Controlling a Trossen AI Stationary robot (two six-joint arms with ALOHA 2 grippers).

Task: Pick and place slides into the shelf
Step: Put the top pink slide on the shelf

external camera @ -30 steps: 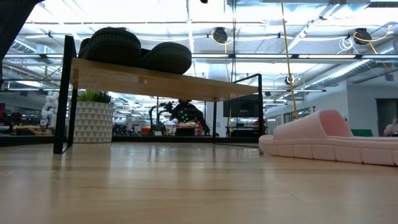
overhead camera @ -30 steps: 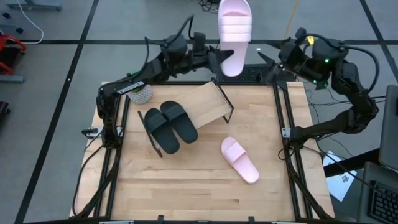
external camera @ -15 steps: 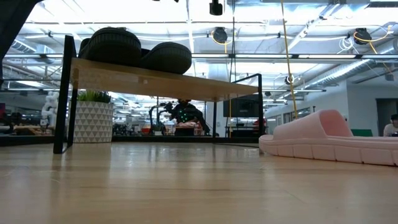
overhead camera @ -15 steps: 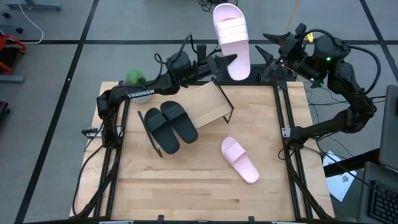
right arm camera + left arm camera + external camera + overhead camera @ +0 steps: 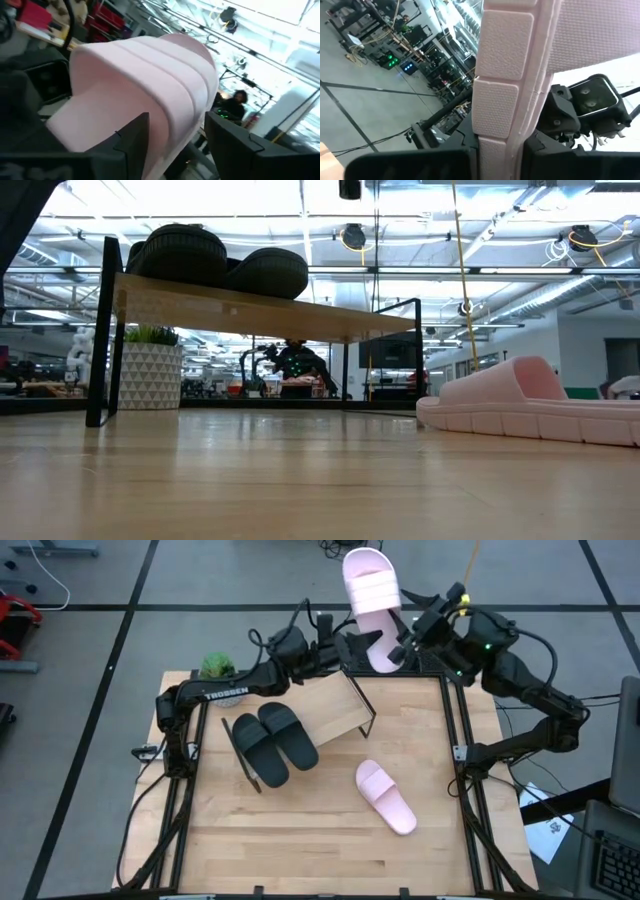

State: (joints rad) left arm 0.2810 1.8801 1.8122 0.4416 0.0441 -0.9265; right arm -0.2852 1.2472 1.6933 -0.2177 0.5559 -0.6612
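One pink slide (image 5: 372, 590) is high above the table's far edge, held by my left gripper (image 5: 352, 640), which is shut on it. My right gripper (image 5: 403, 643) is open beside it, and its fingers (image 5: 132, 145) stand on either side of the slide's strapped part (image 5: 150, 75). The second pink slide (image 5: 385, 797) lies sole down on the table. The black pair (image 5: 275, 743) rests on top of the wooden shelf (image 5: 335, 705), which stands on dark legs (image 5: 100, 330). My left gripper pinches the pink slide near its heel end (image 5: 500, 125), one finger on the ribbed sole and one on the footbed side. The fingers come from the table's left. The slide is lifted clear and sticks out past the fingers, strap end farthest. My right gripper has the slide between its open fingers; whether it touches, I cannot tell.
A potted plant (image 5: 215, 668) stands at the table's far left corner, behind the shelf (image 5: 150, 370). Dark frame rails run along the table's left and right edges (image 5: 462, 755). Bare wooden tabletop (image 5: 300, 830) stretches along the near side.
My right gripper has moved toward the table's left, up to the lifted pink slide, and its fingers now straddle it. My left arm has shifted a little, and the slide has tipped slightly, its strap end leaning toward the left. Everything on the table has stayed put.
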